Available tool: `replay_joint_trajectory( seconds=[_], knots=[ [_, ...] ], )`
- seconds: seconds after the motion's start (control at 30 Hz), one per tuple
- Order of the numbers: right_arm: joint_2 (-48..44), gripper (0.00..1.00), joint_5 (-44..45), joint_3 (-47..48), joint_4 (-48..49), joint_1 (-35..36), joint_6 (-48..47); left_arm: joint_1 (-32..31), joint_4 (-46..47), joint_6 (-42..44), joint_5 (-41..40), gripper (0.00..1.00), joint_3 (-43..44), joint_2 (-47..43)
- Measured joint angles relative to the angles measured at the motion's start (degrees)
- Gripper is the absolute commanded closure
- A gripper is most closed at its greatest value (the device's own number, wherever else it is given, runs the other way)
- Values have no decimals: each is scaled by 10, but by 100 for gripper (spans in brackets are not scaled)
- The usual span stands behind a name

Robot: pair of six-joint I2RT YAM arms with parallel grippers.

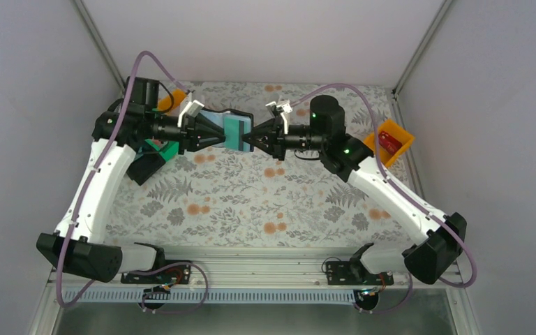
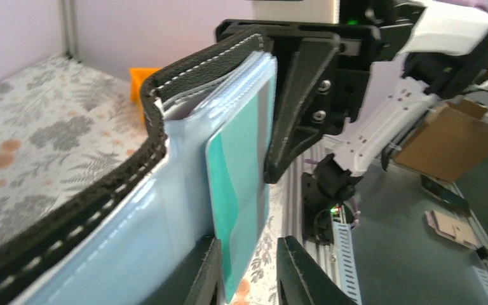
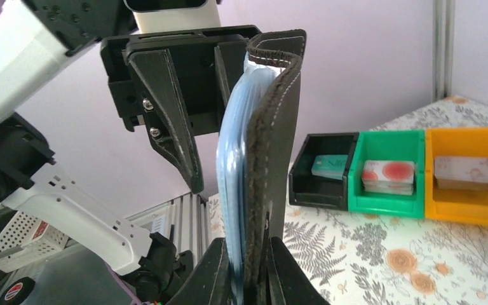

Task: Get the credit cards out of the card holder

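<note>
Top view: card holder (image 1: 216,116) up off the flowered table (image 1: 251,202), spanning the gap between left gripper (image 1: 222,137) and right gripper (image 1: 253,139), tips nearly meeting toward the far side. Teal card (image 1: 236,132) showing at the middle of it. At the table's right edge, a separate orange bin (image 1: 399,155) with something red (image 1: 389,142) inside, too small to name.

Left wrist view: teal card (image 2: 238,203) partly out of a grey-blue pocket, standing between the left fingers (image 2: 302,276). A sliver of gap beside one finger, so jaws apart and not clamped. Black stitched edge of the card holder (image 2: 155,108) curving away to the left.

Right wrist view: right fingers (image 3: 211,276) pressed closed on the card holder (image 3: 286,140), held upright on its edge. Beyond, on the table, a row of black bin (image 3: 302,184), green bin (image 3: 387,204) and orange bin (image 3: 467,213), each with a flat card-like piece inside.
</note>
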Motion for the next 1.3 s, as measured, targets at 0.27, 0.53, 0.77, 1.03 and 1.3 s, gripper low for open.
replay_joint_trajectory(
  seconds=[0.27,0.53,0.77,1.03,1.3],
  knots=[
    [-15,96,-33,0,43,-1,-10,3,-25,15,69,61,44,0],
    [-15,96,-36,3,70,-2,-20,-2,3,-31,49,57,72,0],
    [-15,96,-19,3,64,-2,-31,-12,17,-42,2,55,72,-3],
    [-19,96,-20,-10,54,-1,-42,-23,17,-27,-31,55,71,-8],
    [-27,96,-23,-21,50,-1,-45,-30,22,-17,-31,68,61,-9]
  ],
)
